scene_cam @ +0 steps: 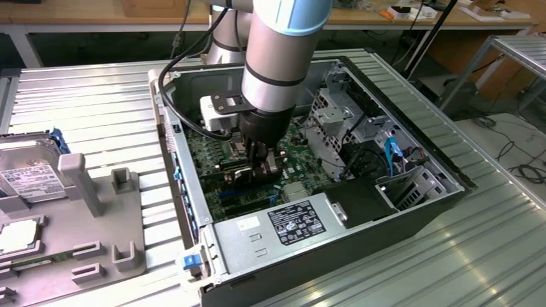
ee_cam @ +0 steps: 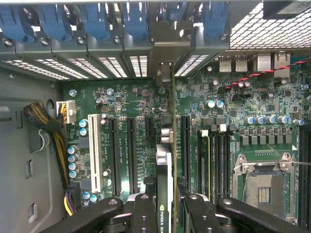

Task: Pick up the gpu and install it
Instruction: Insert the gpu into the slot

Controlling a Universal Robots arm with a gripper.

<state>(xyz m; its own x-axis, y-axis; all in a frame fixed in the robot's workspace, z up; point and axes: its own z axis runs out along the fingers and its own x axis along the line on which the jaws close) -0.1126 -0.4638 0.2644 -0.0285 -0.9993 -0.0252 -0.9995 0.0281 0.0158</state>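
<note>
The gripper (ee_cam: 167, 208) pinches the gpu (ee_cam: 166, 160) edge-on at frame centre, over the motherboard (ee_cam: 233, 126) — best kept upright, square to the slot.

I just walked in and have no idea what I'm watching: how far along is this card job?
Picked up already: the gripper holds the gpu, a thin green card on edge with a silver bracket, inside the open black computer case. In hand: it hangs directly over the green motherboard's slots. Left: seating it; I cannot tell whether it is in.
</note>
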